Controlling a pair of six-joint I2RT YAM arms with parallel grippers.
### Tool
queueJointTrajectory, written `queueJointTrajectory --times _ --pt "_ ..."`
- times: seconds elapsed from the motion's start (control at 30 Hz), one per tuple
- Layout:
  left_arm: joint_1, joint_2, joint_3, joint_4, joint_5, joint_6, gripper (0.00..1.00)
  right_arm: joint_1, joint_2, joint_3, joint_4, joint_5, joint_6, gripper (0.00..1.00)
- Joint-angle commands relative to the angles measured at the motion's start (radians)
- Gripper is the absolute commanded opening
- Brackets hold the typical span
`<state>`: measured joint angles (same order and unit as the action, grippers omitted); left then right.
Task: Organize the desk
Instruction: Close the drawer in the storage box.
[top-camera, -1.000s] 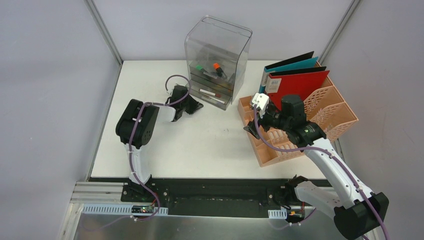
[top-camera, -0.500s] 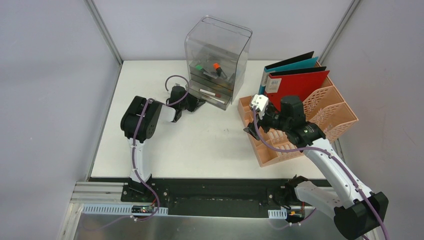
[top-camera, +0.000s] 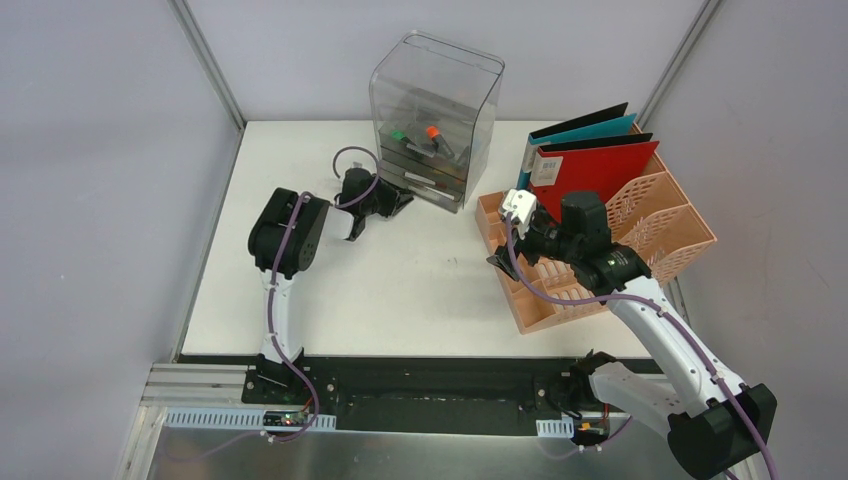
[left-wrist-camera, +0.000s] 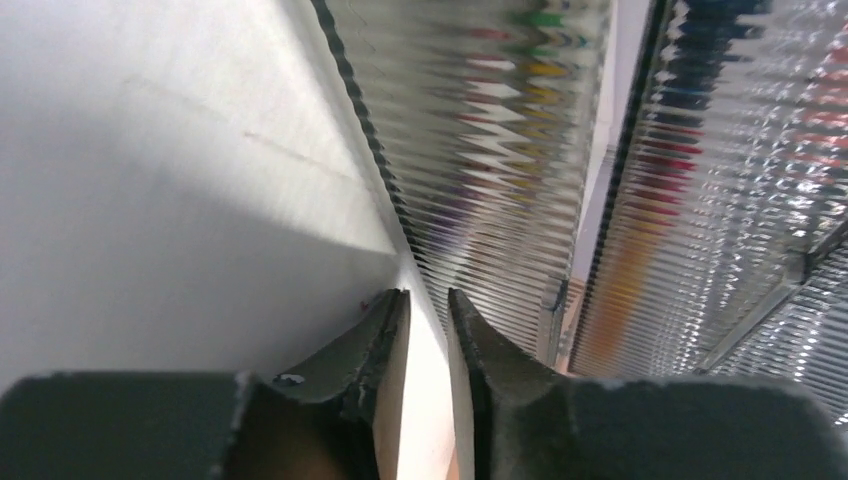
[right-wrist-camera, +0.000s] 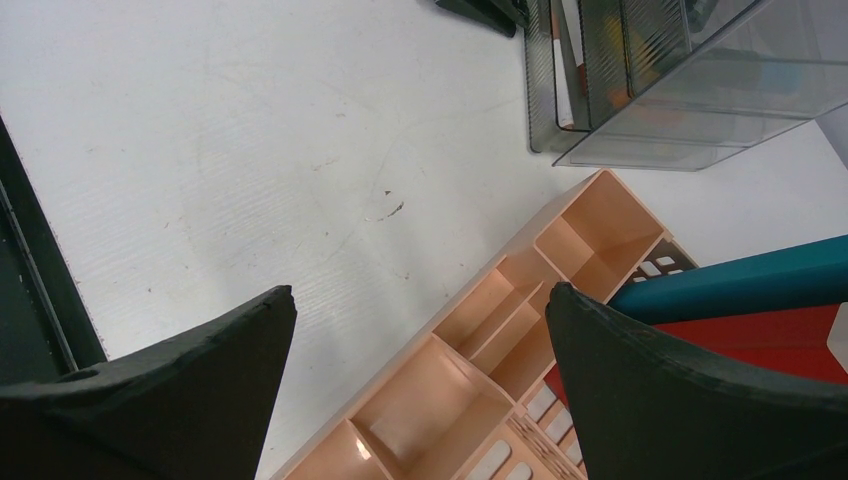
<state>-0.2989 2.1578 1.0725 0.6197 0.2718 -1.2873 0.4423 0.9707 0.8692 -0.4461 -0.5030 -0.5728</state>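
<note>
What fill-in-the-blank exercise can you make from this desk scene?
The red folder stands in the ____ rack.
The right fingers are spread wide ____.
The left fingers, beside the clear drawer box, hold ____.
Missing words: peach, open, nothing.

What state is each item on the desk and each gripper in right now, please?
Drawer box: upright, bottom drawer still sticks out a little.
File rack: visible front compartments empty.
Red folder: closed, standing in the rack.
Teal folder: closed, standing behind it.
Left gripper: slightly open, empty.
Right gripper: wide open, empty.
</note>
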Motion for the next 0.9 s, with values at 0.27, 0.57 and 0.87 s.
queueJointTrajectory --times 0.27,0.57,0.87 --pt "0.013 0.083 0.144 -0.089 0.032 0.02 0.41 0.001 -0.022 0.001 0.034 -0.018 -0.018 1.0" --pt "0.014 0.107 0.202 -0.113 0.043 0.037 0.48 0.003 -0.023 0.001 0.034 -0.01 -0.022 1.0" --pt "0.021 0.051 0.181 -0.11 0.067 0.107 0.48 -0.002 -0.021 -0.001 0.035 -0.002 -0.025 1.0"
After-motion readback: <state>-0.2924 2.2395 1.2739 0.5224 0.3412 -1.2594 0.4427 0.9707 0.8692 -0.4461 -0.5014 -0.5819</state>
